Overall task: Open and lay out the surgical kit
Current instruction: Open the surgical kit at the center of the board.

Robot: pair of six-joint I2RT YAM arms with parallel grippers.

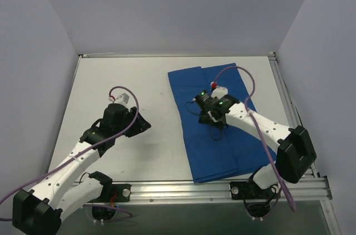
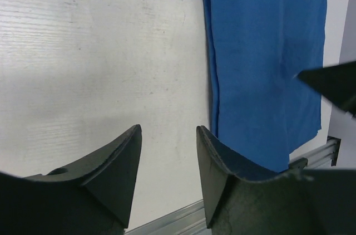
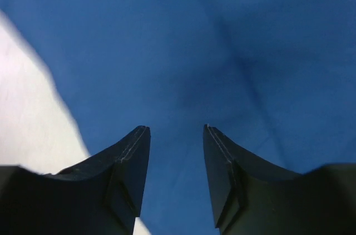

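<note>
The kit is seen only as a royal-blue cloth (image 1: 200, 151), spread as a long rectangle on the right part of the white table (image 1: 122, 79). It reaches from near the far edge down to the ribbed metal rail (image 1: 183, 191) at the near edge. A lengthwise fold line is seen running down the cloth's middle, and soft creases cross it. In the left wrist view the weave is shown as fine and matte (image 2: 261, 51), and the cloth's left border is seen as a doubled, folded edge. The table beside it (image 2: 100, 51) is marked by faint grain and scuffs.

The right gripper (image 1: 203, 107) is held over the far half of the cloth. Its dark, wedge-shaped fingers are spread apart (image 3: 176, 129) with nothing between them, and only blue fabric (image 3: 194, 40) is seen beneath. The left gripper (image 1: 142, 123) is held left of the cloth, over bare table. Its fingers are likewise parted (image 2: 168, 132) and nothing is gripped.
</note>
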